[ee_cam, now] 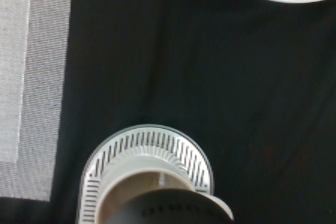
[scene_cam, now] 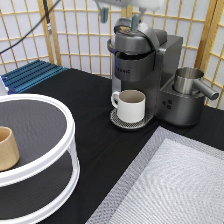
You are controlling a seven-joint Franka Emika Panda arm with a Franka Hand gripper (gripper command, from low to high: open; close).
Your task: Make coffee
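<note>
The gripper [scene_cam: 118,16] hangs spread and empty just above the coffee machine [scene_cam: 140,65] — best kept rising clear.

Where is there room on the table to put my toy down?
Bare black cloth lies between the white two-tier stand and the white mug, and toward the blue rack. The grey mat is bare too. It is crowded by the coffee machine, where the gripper hangs.

The exterior view looks down across the table from in front; the wrist view stares straight down, close, both catching the drip tray [scene_cam: 131,121] [ee_cam: 146,165] under the jaws.
</note>
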